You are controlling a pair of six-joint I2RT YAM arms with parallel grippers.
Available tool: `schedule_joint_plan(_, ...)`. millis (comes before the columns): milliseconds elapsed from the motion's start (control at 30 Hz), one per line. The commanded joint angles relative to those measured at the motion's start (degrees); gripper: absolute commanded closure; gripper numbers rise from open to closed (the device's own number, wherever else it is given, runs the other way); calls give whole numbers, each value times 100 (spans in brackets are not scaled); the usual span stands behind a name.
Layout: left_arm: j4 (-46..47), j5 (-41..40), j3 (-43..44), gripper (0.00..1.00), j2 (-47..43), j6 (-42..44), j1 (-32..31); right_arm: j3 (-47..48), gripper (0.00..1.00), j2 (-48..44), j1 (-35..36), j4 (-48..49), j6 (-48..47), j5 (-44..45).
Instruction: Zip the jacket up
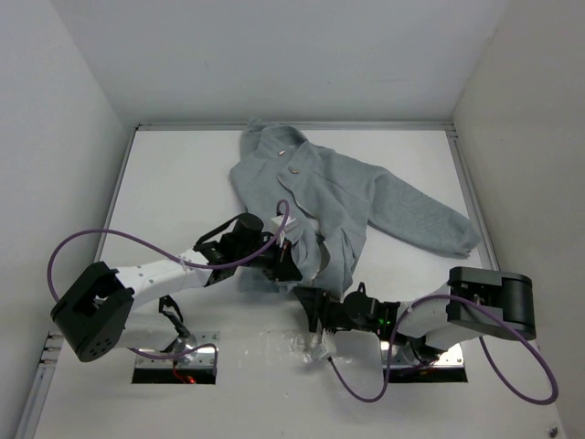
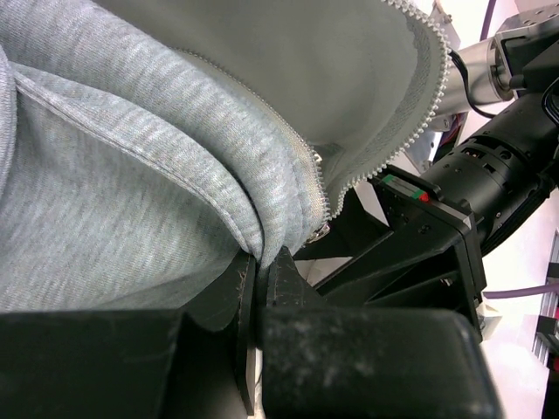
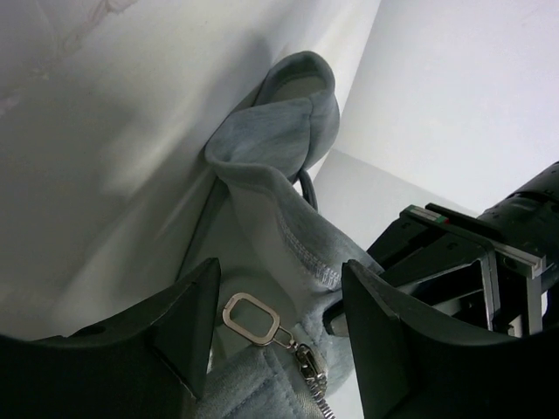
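Note:
The light grey jacket [image 1: 343, 187] lies on the white table, collar at the far side, one sleeve stretched to the right. My left gripper [image 1: 291, 262] is shut on a fold of the jacket's lower front edge [image 2: 262, 223], next to the white zipper teeth [image 2: 367, 166]. My right gripper [image 1: 317, 309] is open just below the hem. In the right wrist view its fingers [image 3: 190, 319] stand on either side of the silver zipper pull ring [image 3: 252, 315], without touching it; the slider [image 3: 311, 367] sits just below the ring.
The table [image 1: 164, 192] has raised rails at the far and side edges, with white walls around it. The right arm's black body [image 2: 472, 188] sits close behind the held fabric. The left gripper's body [image 3: 467, 257] is close to my right fingers.

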Motion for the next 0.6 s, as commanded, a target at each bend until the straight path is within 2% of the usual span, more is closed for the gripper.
schedule_joint_plan(0, 158, 46, 85, 100, 9, -68, 73, -506, 42, 34, 16, 41, -60, 310)
schedule_joint_plan(100, 220, 98, 85, 100, 9, -68, 73, -426, 54, 61, -63, 199, 28, 319)
schedule_joint_plan(133, 220, 99, 85, 100, 9, -120, 73, -426, 66, 35, -63, 226, 54, 302)
schedule_joint_plan(233, 220, 99, 85, 100, 9, -121, 73, -409, 85, -44, -54, 331, 98, 363)
schedule_joint_plan(367, 272, 99, 33, 100, 9, -121, 73, -321, 99, -132, 33, 612, 221, 389)
schedule_joint_plan(567, 272, -32, 32, 100, 9, -121, 73, -250, 99, -273, 454, 858, 537, 608)
